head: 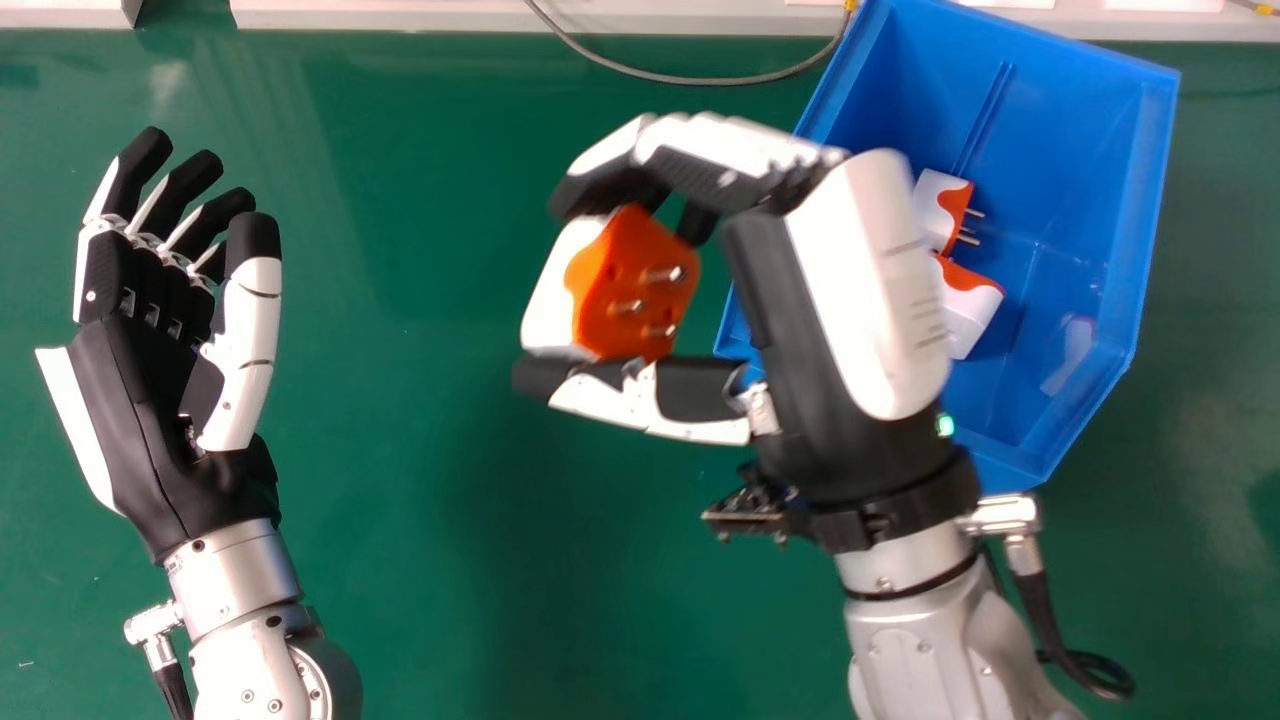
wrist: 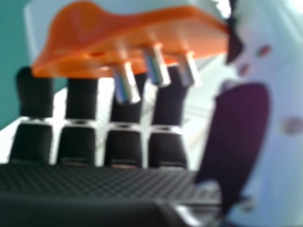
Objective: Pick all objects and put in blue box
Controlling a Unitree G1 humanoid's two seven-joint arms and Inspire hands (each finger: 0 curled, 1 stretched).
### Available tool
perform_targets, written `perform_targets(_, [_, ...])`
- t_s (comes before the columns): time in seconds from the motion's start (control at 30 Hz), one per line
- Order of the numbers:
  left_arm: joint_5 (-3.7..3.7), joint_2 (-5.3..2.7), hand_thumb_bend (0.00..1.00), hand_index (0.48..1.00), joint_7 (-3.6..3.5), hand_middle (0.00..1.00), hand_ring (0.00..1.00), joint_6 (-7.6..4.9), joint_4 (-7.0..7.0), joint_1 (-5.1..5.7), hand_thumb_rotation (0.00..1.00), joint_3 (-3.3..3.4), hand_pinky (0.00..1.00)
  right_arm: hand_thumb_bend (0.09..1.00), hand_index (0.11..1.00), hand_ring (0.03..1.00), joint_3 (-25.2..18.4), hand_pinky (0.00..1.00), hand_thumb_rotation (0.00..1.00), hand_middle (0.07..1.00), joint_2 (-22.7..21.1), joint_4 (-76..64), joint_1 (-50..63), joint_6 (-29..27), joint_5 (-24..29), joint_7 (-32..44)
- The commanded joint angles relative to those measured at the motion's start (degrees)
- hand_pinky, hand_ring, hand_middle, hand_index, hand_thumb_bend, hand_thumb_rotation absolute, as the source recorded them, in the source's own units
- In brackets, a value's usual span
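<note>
My right hand (head: 840, 290) is over the middle of the view, left of the blue box (head: 1085, 400) and partly in front of its near left side. Its curled fingers and thumb pinch an orange and white plug adapter (head: 632, 285), prongs facing the palm side. In the right hand view the adapter (wrist: 137, 40) spans between the fingers and thumb of my right hand (wrist: 125, 142). Inside the box lie a white and orange adapter (head: 940, 208) with prongs showing and another (head: 970, 305) beside it, partly behind my hand. My left hand (head: 150, 400) rests open at the far left.
A green table (head: 420, 500) lies under everything. A grey cable (head: 690, 78) loops along the back edge next to the box, in front of white panels (head: 400, 14). Something pale and translucent (head: 1070, 350) is by the box's right inner wall.
</note>
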Motion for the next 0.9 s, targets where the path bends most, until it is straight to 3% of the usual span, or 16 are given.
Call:
perform_targets(0.0, [-0.4, 0.18, 0.65, 0.794, -0.5, 0.76, 0.7, -1.1, -0.32, -0.75, 0.39, -0.23, 0.65, 0.499, 0.49, 0.433, -1.8, 0.33, 0.0, 0.512, 0.3, -2.0, -1.5, -0.8, -0.1, -1.7])
perform_targets(0.1, [-0.23, 0.58, 0.65, 0.794, -0.81, 0.76, 0.7, -1.41, -0.12, -0.79, 0.39, -0.28, 0.65, 0.499, 0.49, 0.433, -4.0, 0.33, 0.0, 0.512, 0.1, -1.8, -1.9, -1.4, 0.9, -2.3])
perform_targets(0.2, [0.24, 0.62, 0.65, 0.794, -0.47, 0.76, 0.7, -1.43, -0.19, -0.81, 0.38, -0.26, 0.65, 0.499, 0.49, 0.432, -6.1, 0.33, 0.0, 0.514, -0.1, -1.5, -2.2, -2.1, 1.6, -3.2])
perform_targets(0.53, [-0.08, 0.64, 0.65, 0.795, -0.46, 0.76, 0.7, -1.19, -0.65, -0.53, 0.39, -0.27, 0.65, 0.497, 0.49, 0.431, -12.9, 0.32, 0.0, 0.523, -1.1, -3.3, -2.2, -2.4, 2.0, -4.8])
perform_targets(0.87, [-0.37, 0.86, 0.65, 0.795, -0.8, 0.76, 0.71, -1.0, -0.71, -0.51, 0.39, -0.26, 0.65, 0.495, 0.497, 0.426, -15.7, 0.31, 0.0, 0.533, -0.4, -5.1, -2.4, -1.3, 1.2, -5.3])
